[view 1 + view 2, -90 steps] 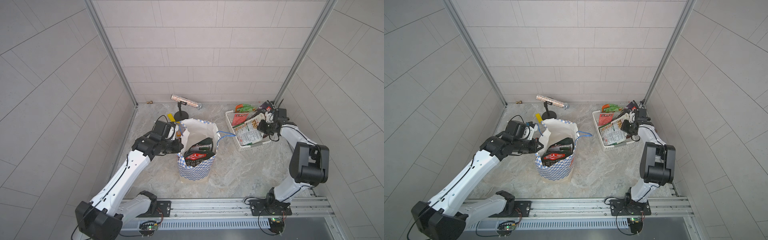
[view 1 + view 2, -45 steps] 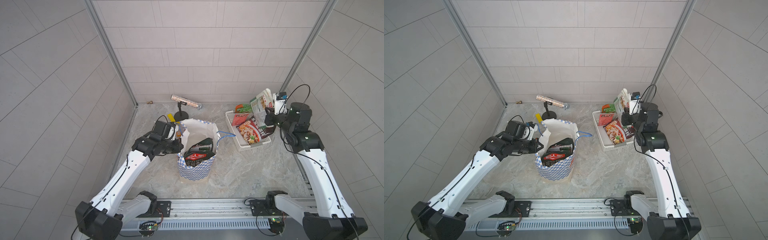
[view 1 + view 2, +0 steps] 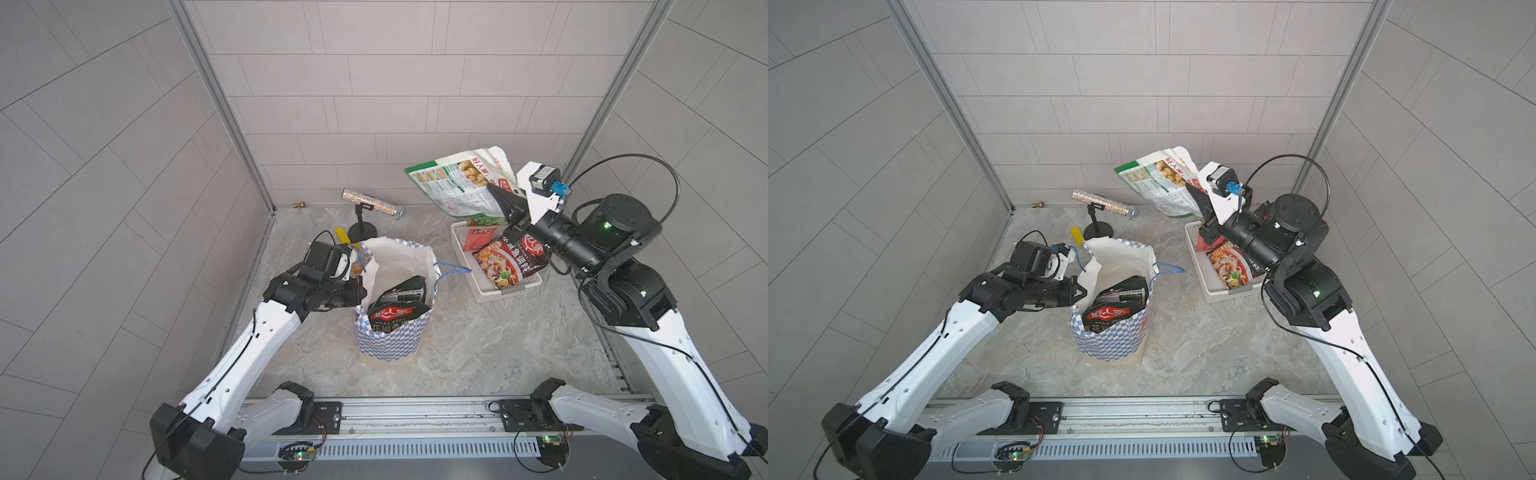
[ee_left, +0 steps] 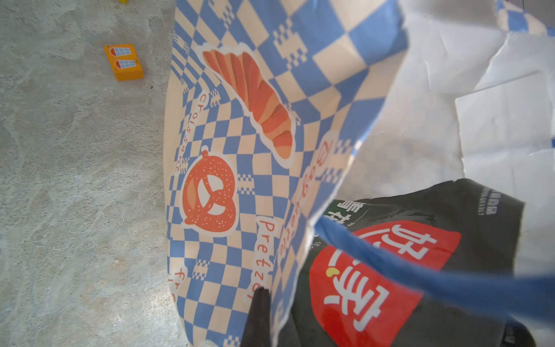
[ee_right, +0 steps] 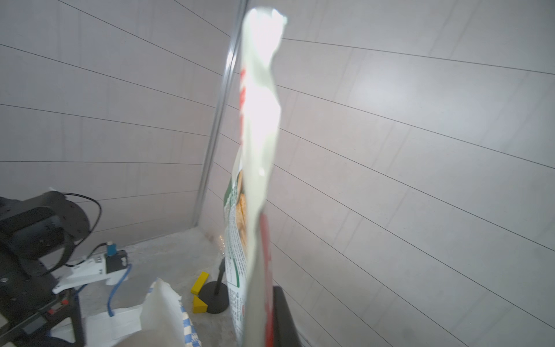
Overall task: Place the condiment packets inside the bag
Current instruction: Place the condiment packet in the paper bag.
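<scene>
The blue-and-white checkered bag stands open at mid-floor with dark condiment packets poking out of it. My left gripper is shut on the bag's left rim. My right gripper is shut on a large green-and-white packet, held high above the white basket. A maroon packet and a red one lie in the basket.
A glittery tube on a black stand and yellow blocks sit behind the bag. The bag's blue cord handle hangs towards the basket. Tiled walls close in on three sides.
My right arm has lifted the green-and-white packet out of the basket, up and a little towards the bag. The left arm and the bag have stayed still.
</scene>
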`<state>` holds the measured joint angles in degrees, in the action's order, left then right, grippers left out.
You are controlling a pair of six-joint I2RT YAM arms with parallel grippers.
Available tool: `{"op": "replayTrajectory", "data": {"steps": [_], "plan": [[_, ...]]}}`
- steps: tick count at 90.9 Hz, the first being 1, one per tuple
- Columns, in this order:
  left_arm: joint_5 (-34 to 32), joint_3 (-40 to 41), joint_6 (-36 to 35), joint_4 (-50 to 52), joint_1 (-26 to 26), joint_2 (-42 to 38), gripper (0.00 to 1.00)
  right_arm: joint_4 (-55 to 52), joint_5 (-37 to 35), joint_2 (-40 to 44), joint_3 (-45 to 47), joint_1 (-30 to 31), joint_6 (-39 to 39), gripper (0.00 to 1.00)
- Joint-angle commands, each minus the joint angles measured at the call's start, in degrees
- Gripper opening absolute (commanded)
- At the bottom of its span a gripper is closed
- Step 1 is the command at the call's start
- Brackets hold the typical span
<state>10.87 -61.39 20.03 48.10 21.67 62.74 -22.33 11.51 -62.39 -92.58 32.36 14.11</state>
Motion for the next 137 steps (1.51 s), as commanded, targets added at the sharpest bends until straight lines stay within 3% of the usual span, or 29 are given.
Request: {"op": "replayTrajectory", "data": {"steps": [1,35,74,101,120,137], "plan": [[-2.44,0.84,-0.83,1.87,-0.05,-0.01,0.0,6.11,7.04,-1.68,0.43,1.74,-2.1,0.0],[-2.44,0.83,-0.84,1.83,-0.03,-0.14,0.0,12.61,10.09,-6.2,10.17,4.26,-4.01,0.0],[-2.4,0.63,-0.96,1.9,-0.04,0.07,0.0,-0.84,12.51,-3.34,19.53,4.48,6.01,0.0],[-0.11,0.31,-1.25,0.75,-0.01,-1.31,0.0,-21.69,18.62,-12.58,8.53,9.0,16.48,0.0],[0.29,0.66,-1.28,-0.15,0.02,-2.45,0.0,-33.13,16.59,-21.36,1.02,12.05,20.38,0.0],[1.33,0.65,-1.17,-0.4,-0.05,-1.9,0.0,-36.91,14.55,-28.35,-3.66,15.73,22.19,0.0]]}}
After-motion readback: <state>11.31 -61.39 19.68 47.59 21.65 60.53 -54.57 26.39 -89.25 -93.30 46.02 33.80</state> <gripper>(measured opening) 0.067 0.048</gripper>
